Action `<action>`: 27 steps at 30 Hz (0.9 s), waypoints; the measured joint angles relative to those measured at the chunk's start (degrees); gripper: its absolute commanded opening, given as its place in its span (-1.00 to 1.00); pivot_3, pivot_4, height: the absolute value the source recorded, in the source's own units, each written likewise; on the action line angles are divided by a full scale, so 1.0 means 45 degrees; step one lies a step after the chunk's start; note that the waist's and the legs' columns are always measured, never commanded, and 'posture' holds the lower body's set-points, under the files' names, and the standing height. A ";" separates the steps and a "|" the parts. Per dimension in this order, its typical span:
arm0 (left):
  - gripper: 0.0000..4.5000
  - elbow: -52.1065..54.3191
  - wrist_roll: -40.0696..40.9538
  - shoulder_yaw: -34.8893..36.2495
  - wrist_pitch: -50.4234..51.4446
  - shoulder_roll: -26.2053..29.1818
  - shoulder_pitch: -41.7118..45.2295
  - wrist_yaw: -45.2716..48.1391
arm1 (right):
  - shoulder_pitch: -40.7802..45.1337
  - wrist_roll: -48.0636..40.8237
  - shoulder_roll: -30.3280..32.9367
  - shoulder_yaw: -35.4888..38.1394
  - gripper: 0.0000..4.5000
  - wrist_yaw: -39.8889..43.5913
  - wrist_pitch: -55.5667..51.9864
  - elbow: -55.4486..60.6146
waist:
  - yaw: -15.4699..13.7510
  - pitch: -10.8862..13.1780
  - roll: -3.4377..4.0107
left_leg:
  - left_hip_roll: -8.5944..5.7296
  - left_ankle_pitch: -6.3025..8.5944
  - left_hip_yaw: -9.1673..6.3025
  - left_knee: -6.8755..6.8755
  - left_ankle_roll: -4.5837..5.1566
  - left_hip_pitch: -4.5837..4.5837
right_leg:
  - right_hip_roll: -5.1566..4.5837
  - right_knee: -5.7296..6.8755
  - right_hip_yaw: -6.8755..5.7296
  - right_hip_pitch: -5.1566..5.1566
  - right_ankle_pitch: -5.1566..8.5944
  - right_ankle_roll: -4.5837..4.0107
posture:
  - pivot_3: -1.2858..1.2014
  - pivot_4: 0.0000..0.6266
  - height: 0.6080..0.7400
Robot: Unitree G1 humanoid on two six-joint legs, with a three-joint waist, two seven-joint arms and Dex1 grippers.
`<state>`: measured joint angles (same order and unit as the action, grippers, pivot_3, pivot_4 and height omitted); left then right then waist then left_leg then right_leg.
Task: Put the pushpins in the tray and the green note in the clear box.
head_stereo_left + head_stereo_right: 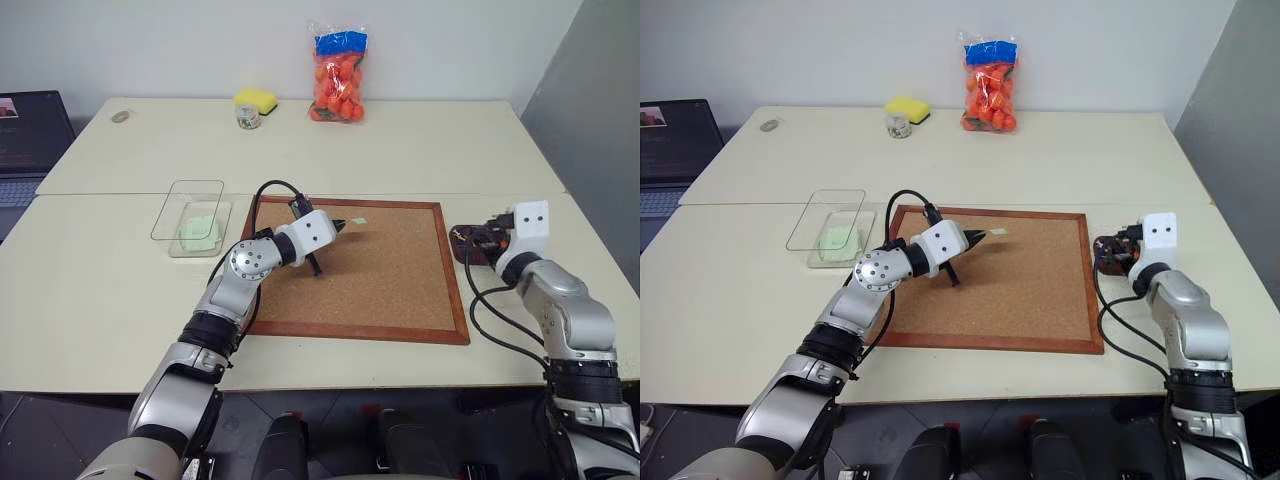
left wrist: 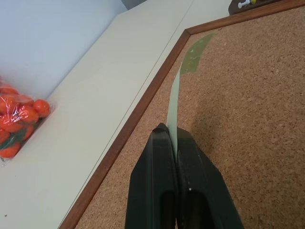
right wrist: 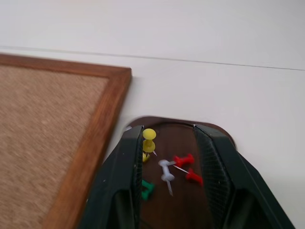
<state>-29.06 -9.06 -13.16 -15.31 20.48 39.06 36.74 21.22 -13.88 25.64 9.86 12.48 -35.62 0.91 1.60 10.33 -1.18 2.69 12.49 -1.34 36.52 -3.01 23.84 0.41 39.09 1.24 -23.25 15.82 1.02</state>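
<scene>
Green note (image 2: 174,107) is pinched edge-on in my shut left jaws (image 2: 175,138), hanging over the corkboard (image 1: 390,270), well short of the clear box (image 1: 195,215) on the surface to the left, which already holds a green slip. My right jaws (image 3: 169,164) stand apart around the pushpins (image 3: 167,171) lying in the tray (image 3: 178,200), gripping nothing. Such thin paper could slide from the pinch or curl against the box wall if I swing across quickly.
</scene>
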 measured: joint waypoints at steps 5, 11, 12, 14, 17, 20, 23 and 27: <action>-1.00 0.0001 0.0004 0.0000 -0.0001 -0.0007 0.0000 0.0020 | -0.0002 0.0588 0.0051 -0.0197 -0.23 0.0008 0.0363 -0.0475 | 0.0017 0.0000 0.0000 | 0.0001 0.0000 -0.0001 0.0001 0.0000 -0.0004 | 0.0000 0.0002 0.0000 0.0000 0.0000 0.0001 | 0.03 -0.52 1.00; -1.00 0.0004 0.0005 0.0000 0.0000 0.0002 -0.0006 0.0027 | 0.0002 0.0836 0.0049 -0.0285 -0.23 0.0063 0.0474 -0.0804 | 0.0012 0.0000 0.0000 | 0.0000 0.0000 0.0003 0.0002 0.0000 -0.0002 | 0.0000 0.0001 0.0004 0.0000 -0.0002 -0.0001 | 0.03 -0.52 1.00; -1.00 0.0041 0.0005 0.0000 0.0000 0.0007 -0.0031 0.0027 | 0.0005 0.0839 0.0049 -0.0285 -0.23 0.0109 0.0474 -0.0819 | 0.0012 0.0000 0.0000 | 0.0000 0.0000 0.0003 0.0001 0.0000 -0.0002 | 0.0000 0.0001 0.0004 0.0000 -0.0005 -0.0006 | 0.03 -0.52 1.00; -1.00 0.0060 0.0005 -0.0001 0.0000 0.0007 -0.0048 0.0029 | 0.0005 0.0844 0.0048 -0.0286 -0.23 0.0178 0.0474 -0.0863 | 0.0011 0.0000 0.0000 | 0.0000 0.0000 0.0001 0.0002 0.0000 -0.0002 | 0.0000 0.0002 0.0002 0.0000 -0.0004 -0.0005 | 0.03 -0.52 1.00; -1.00 0.0067 0.0006 0.0000 0.0003 0.0007 -0.0051 0.0031 | 0.0005 0.0890 0.0046 -0.0287 -0.23 0.0238 0.0474 -0.0913 | 0.0011 0.0000 0.0000 | 0.0000 0.0000 0.0002 0.0002 0.0000 -0.0003 | 0.0000 0.0004 0.0003 0.0000 -0.0005 -0.0005 | 0.03 -0.52 1.00; -1.00 0.0067 0.0006 0.0000 0.0003 0.0007 -0.0051 0.0033 | 0.0004 0.0950 0.0041 -0.0287 -0.23 0.0249 0.0474 -0.0914 | 0.0011 0.0000 0.0000 | 0.0000 0.0000 0.0002 0.0002 0.0000 -0.0003 | 0.0000 0.0003 0.0003 0.0000 -0.0005 -0.0005 | 0.03 -0.52 1.00; -1.00 0.0067 0.0005 -0.0001 0.0002 0.0008 -0.0050 0.0042 | -0.0002 0.0973 0.0040 -0.0287 -0.23 0.0252 0.0451 -0.0914 | 0.0011 0.0000 0.0000 | 0.0000 0.0000 0.0002 0.0003 0.0000 -0.0003 | 0.0000 0.0003 0.0003 0.0000 -0.0004 -0.0005 | 0.03 -0.52 1.00; -1.00 0.0067 0.0005 -0.0001 0.0001 0.0007 -0.0050 0.0063 | -0.0066 0.1084 0.0039 -0.0288 -0.23 0.0251 0.0319 -0.0913 | 0.0011 0.0000 0.0000 | 0.0000 0.0000 0.0002 0.0003 0.0000 -0.0003 | 0.0000 0.0003 0.0004 0.0000 -0.0005 -0.0006 | 0.03 -0.52 1.00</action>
<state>-28.76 -9.04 -13.16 -15.30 20.51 38.83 37.03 20.92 -9.00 25.82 8.57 13.61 -34.18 -3.20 1.65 10.33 -1.18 2.69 12.48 -1.33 36.53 -3.01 23.83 0.41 39.11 1.25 -23.25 15.80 0.99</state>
